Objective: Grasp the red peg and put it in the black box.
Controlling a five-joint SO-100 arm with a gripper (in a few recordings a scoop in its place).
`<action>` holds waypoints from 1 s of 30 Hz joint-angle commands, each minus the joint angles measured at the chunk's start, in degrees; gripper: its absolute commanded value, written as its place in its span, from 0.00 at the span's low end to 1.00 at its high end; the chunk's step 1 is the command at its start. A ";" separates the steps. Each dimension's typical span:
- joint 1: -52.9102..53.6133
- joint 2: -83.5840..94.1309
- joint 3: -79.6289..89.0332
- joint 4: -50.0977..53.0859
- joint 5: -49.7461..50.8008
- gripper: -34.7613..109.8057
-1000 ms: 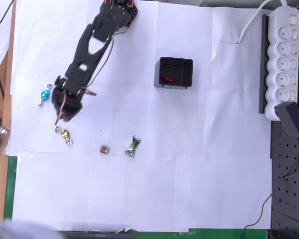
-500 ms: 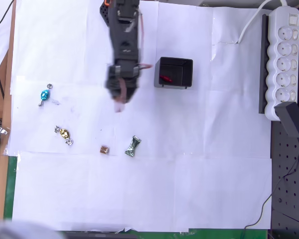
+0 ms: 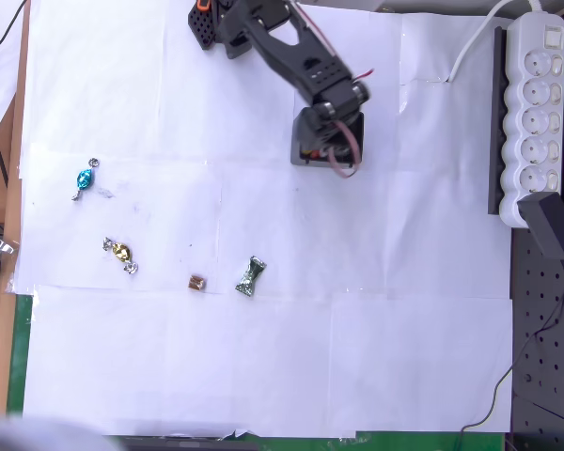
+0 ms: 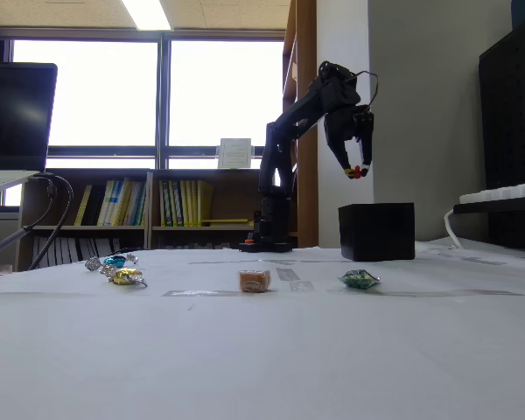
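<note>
— Red between the fingertips: is that the red peg (image 4: 357, 172)?
— Yes. In the fixed view the gripper (image 4: 356, 171) points down with its jaws clenched on the red peg, right of centre in the upper half of the frame.
— And the black box (image 4: 377, 231)?
— Directly below, well clear of the peg, standing on the white paper-covered table (image 4: 262, 350). In the overhead view the gripper (image 3: 341, 162) hangs over the black box (image 3: 305, 153), hiding most of it, upper centre of the frame.
— Anything else on the table?
— In the overhead view, a blue candy (image 3: 85, 178) at the left, a gold candy (image 3: 120, 252) below it, a brown cube (image 3: 196, 282) and a green candy (image 3: 251, 276) lower centre. A white power strip (image 3: 536, 103) lies at the upper right.
</note>
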 commanded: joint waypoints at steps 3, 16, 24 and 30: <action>-4.39 -5.27 -3.25 -2.20 2.20 0.24; -3.96 -7.03 -5.27 -4.83 -3.60 0.54; -3.43 -8.88 -5.19 -4.75 -4.75 0.54; -1.05 -15.64 -8.00 -3.43 -5.62 0.44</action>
